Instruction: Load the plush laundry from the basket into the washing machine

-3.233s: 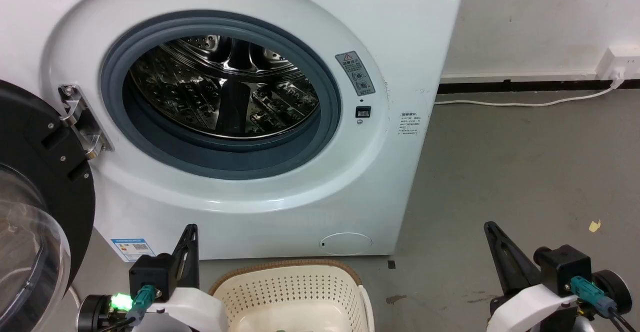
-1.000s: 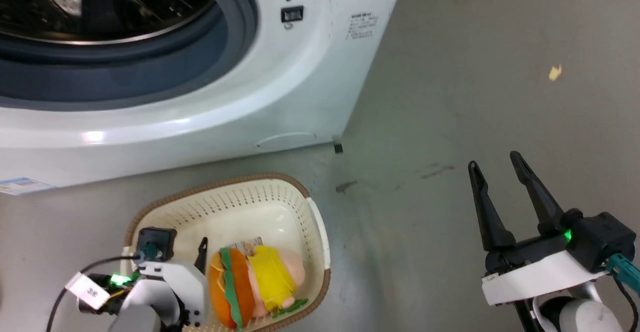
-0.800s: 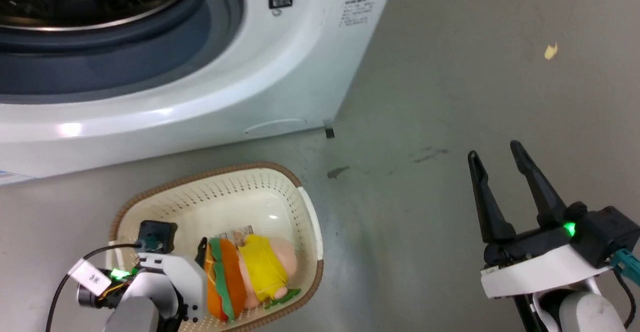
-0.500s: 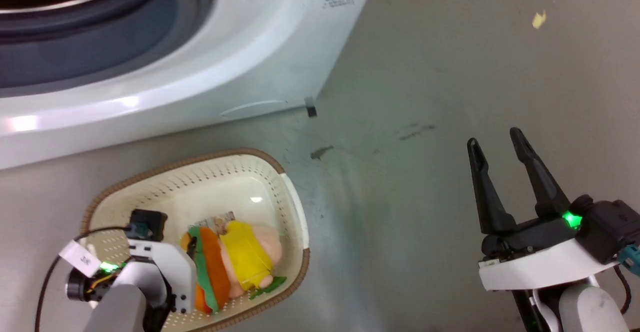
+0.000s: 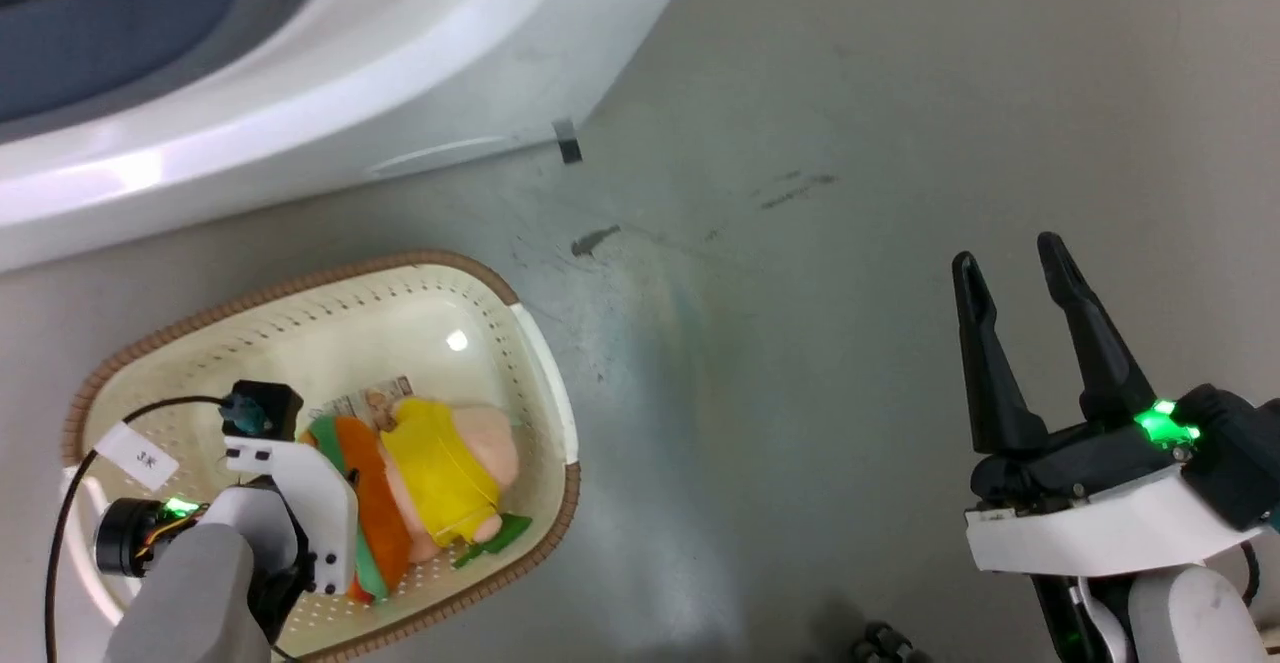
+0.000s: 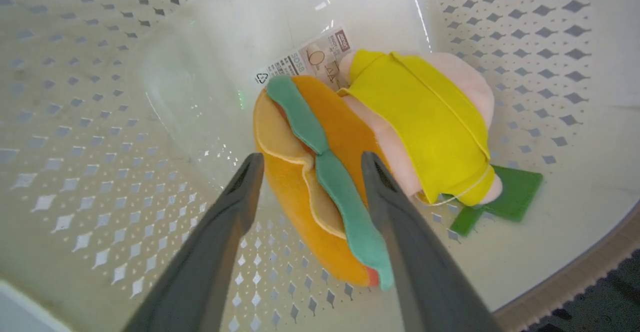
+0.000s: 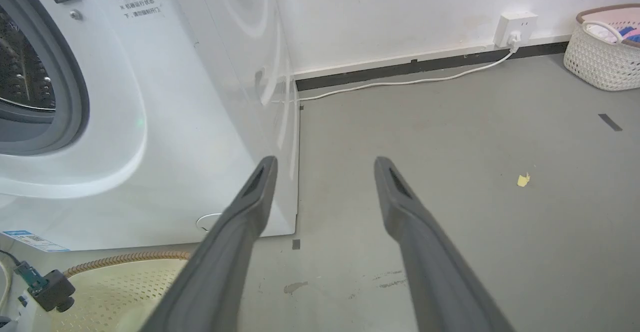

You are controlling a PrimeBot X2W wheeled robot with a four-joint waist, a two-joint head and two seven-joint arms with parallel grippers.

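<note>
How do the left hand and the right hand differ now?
The left hand is down inside the basket; the right hand is outside it, over bare floor. The left hand's fingers stand on either side of the orange edge of the plush; the right hand has nothing between its fingers. Both are open and hold nothing.

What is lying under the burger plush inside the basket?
A printed sticker on the basket floor pokes out from beneath the plush laundry. Its other part, and the floor below the plush, are covered.
</note>
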